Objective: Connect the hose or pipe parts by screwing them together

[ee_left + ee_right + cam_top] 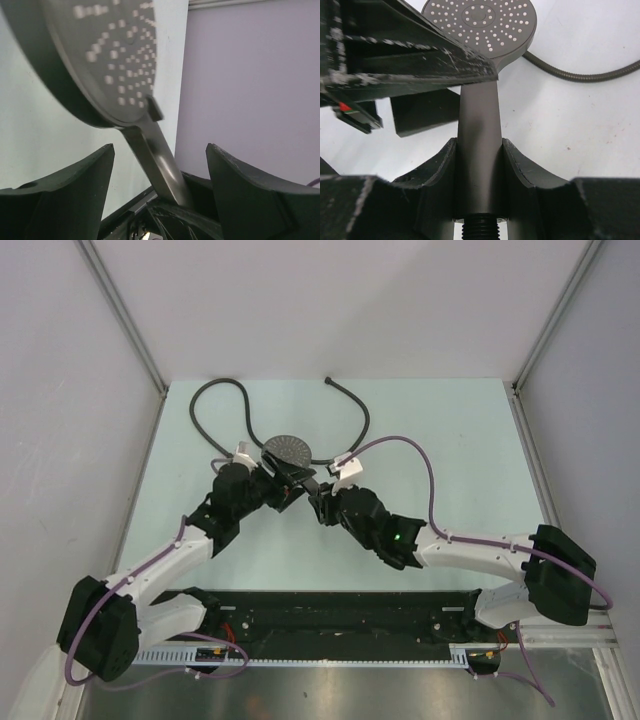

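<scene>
Right jaws clamp the shower head (479, 115) by its handle.

top: overhead, far | wrists: close, both facing shower head (100, 50)

One shower head (479, 22), one hose (580, 77), a left gripper (159, 155) and a right gripper (479, 145).

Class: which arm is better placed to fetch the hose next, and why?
Left. The left hand stands open around the shower head handle, gripping nothing. The right hand is clamped on that handle, threaded end exposed, so it should probably hold while left fetches the hose.
</scene>
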